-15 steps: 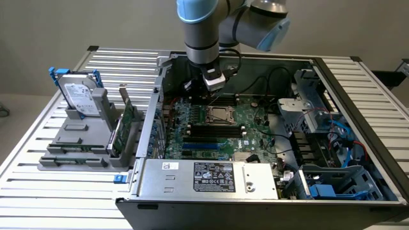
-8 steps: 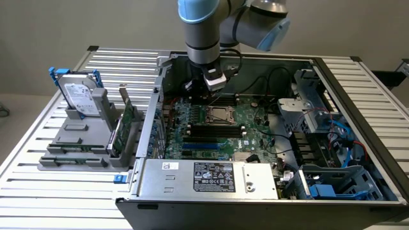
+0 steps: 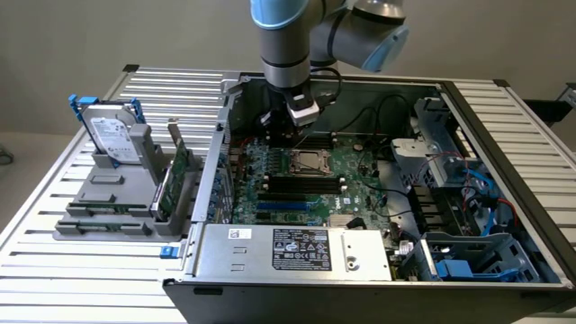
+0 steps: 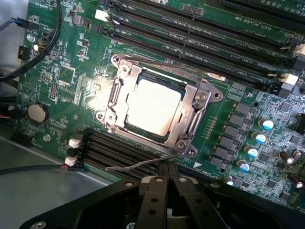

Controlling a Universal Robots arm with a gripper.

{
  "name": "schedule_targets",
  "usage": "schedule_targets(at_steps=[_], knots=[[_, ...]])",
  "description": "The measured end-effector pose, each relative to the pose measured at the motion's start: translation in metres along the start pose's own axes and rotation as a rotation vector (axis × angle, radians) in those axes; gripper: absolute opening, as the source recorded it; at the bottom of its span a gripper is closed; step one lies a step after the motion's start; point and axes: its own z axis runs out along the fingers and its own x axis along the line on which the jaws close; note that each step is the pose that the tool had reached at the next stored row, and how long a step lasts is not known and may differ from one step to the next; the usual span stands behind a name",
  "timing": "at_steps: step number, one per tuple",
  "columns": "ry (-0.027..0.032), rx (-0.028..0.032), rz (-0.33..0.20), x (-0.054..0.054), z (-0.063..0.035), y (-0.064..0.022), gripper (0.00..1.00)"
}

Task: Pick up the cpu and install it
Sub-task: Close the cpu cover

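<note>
Item: cpu (image 4: 152, 106), small flat square chip with a glossy silver lid that glares under the light, lying in the socket inside its steel frame (image 4: 198, 98) on the green motherboard (image 4: 62, 81). End effector (image 4: 167, 166): black fingers pressed together, holding nothing, just beside the thin wire lever (image 4: 138, 165). Hazards, as judged: fingers snagging the springy lever; a skewed chip bending socket pins under clamping; scraping the ribbed black memory slots (image 4: 190, 43).

Glare washes out the top of the cpu (image 4: 153, 107) just ahead of the gripper (image 4: 167, 166), so no marking can be read. The metal frame (image 4: 199, 101) covers its rim. The gripper's black body and the arm (image 3: 288, 40) above it are cut off by picture edges.
</note>
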Motion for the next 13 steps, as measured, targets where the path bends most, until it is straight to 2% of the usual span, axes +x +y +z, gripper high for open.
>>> schedule_targets(at_steps=[13], knots=[[-0.0002, 0.0, 0.0, -0.0016, -0.002, 0.0017, 0.11]])
